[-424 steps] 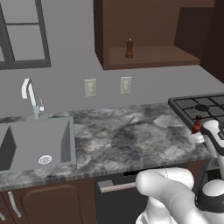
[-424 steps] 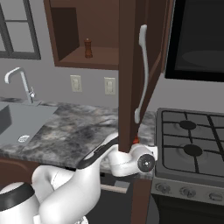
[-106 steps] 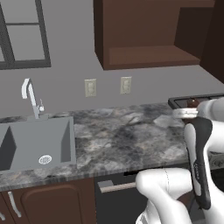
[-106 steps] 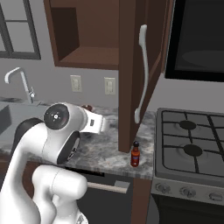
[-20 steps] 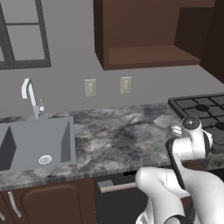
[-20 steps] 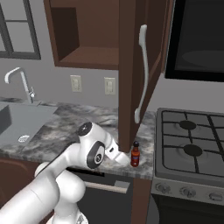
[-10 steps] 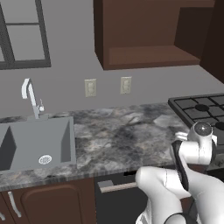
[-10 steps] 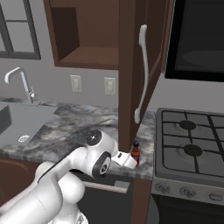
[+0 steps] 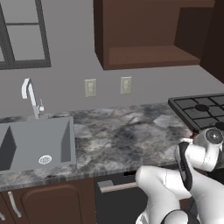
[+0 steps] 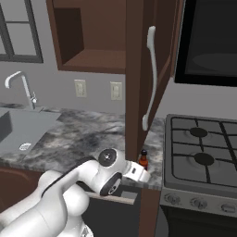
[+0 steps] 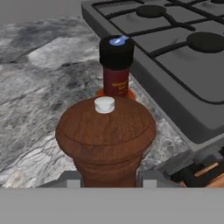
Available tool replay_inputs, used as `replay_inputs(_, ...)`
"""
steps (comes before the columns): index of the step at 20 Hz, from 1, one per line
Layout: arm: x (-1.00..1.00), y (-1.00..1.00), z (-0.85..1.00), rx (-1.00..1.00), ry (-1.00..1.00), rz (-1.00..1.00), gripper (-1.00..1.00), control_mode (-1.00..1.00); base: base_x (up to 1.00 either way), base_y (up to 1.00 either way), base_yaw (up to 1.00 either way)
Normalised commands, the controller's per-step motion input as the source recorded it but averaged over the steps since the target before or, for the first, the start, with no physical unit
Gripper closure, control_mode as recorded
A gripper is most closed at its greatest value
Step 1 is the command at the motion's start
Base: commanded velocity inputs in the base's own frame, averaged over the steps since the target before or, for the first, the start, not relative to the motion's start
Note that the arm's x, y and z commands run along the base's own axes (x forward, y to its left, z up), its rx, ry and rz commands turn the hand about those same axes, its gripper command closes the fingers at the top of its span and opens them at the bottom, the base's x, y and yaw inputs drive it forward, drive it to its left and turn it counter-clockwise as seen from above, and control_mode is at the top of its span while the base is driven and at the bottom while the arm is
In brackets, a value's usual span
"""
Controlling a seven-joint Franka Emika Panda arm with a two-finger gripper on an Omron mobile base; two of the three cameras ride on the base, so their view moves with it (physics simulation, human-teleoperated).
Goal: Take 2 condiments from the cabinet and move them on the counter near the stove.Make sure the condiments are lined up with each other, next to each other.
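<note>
My gripper (image 11: 107, 179) is shut on the brown wooden pepper mill (image 11: 106, 131), whose round top with a white knob sits close in the hand view. Its base is hidden, so I cannot tell whether it rests on the counter (image 11: 35, 87). Just behind it stands the red sauce bottle (image 11: 116, 65) with a black cap, upright on the marble right beside the stove (image 11: 175, 52). From the right base view the bottle (image 10: 143, 159) shows near the counter's front edge, with my hand (image 10: 139, 174) directly in front of it. The cabinet (image 9: 144, 39) shelf is bare.
The open cabinet door with a long white handle (image 10: 150, 78) hangs above the bottle. A grey sink (image 9: 35, 144) and faucet (image 9: 30, 98) lie far left. A black microwave (image 10: 208, 41) sits over the stove (image 10: 203, 157). Wall outlets (image 9: 90, 87) are behind the counter (image 9: 118, 135).
My arm has swung right and slightly down, bringing the held pepper mill close in front of the sauce bottle. The bottle has stayed in place.
</note>
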Motion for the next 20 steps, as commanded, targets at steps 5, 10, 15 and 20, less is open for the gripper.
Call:
replay_inputs(5, -0.01, 0.0, -0.12, -0.01, -0.04, 0.13, 1.0, -1.0, 0.0, 0.0, 0.0)
replay_inputs(10, 0.0, 0.0, -0.08, 0.0, -0.02, 0.13, 1.0, -1.0, 0.0, 0.0, 0.0)
replay_inputs(15, -0.01, 0.0, 0.0, 0.0, 0.0, 0.1, 1.0, -1.0, 0.0, 0.0, 0.0)
replay_inputs(20, 0.0, -0.06, -0.01, 0.0, -0.04, 0.1, 1.0, -1.0, 0.0, 0.0, 0.0)
